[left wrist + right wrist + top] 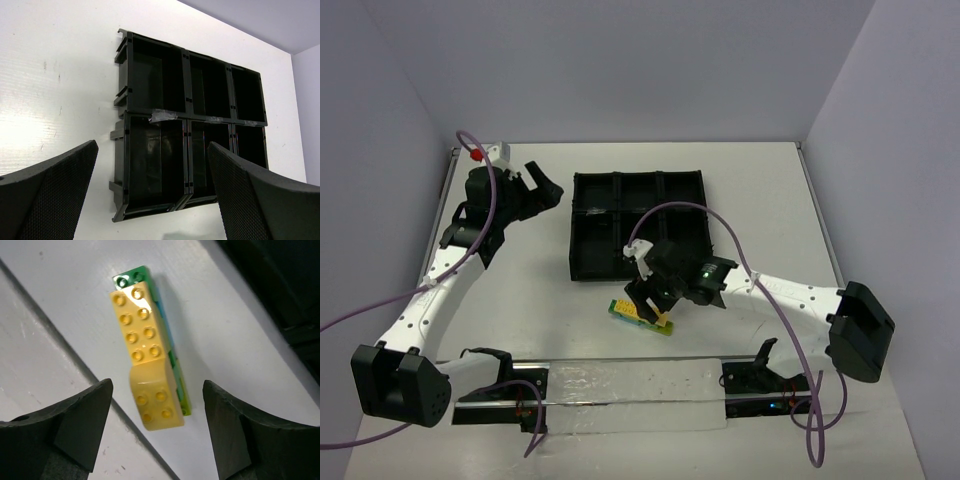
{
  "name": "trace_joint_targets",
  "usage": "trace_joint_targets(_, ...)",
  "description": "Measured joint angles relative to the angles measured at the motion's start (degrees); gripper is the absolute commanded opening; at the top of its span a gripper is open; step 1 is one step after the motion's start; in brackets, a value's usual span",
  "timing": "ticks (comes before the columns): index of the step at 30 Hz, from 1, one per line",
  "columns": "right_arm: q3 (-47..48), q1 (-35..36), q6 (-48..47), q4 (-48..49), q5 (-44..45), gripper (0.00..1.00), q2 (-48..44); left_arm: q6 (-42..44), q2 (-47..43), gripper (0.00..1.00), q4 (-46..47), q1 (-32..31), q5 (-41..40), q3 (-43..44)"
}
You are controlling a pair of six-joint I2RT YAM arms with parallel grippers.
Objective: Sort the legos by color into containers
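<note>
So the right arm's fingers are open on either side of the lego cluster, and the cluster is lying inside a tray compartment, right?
Not quite: the lego cluster lies on the white table, outside the black tray, as the right wrist view shows. The right fingers are indeed open on either side of it.
</note>
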Motion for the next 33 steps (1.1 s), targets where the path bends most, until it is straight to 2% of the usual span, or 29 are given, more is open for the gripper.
trace_joint_targets(7,0.06,2.6,-0.61,-0.88,0.05,0.82,2.95,0.0,0.04,0.99,0.0,0.0,0.37,0.0)
trace_joint_targets(10,0.1,2.62,-0.76,-1.1,1.28,0.75,4.72,0.0,0.08,0.99,0.0,0.0,0.47,0.0)
trace_joint_targets(14,0.55,2.64,-1.31,-1.44,2.6,0.61,6.81,0.0,0.14,0.99,0.0,0.0,0.59,0.0)
trace_joint_targets(16,0.97,2.68,-1.47,-1.4,2.74,0.57,7.5,0.0,0.15,0.99,0.0,0.0,0.62,0.0)
trace_joint_targets(18,1.29,2.68,-1.53,-1.35,2.81,0.48,7.94,0.0,0.15,0.99,0.0,0.0,0.61,0.0)
trace_joint_targets(22,1.71,2.68,-1.77,-1.2,2.93,0.38,8.34,0.0,0.15,0.99,0.0,0.0,0.61,0.0)
trace_joint_targets(24,1.82,2.68,-1.73,-1.2,2.97,0.29,8.34,0.0,0.15,0.99,0.0,0.0,0.61,0.0)
trace_joint_targets(27,1.9,2.68,-1.66,-1.38,2.88,0.24,8.27,0.0,0.15,0.99,0.0,0.0,0.61,0.0)
trace_joint_targets(33,2.46,2.53,-1.12,-2.28,1.44,0.23,3.44,0.01,0.15,0.99,-0.01,0.0,0.64,0.0)
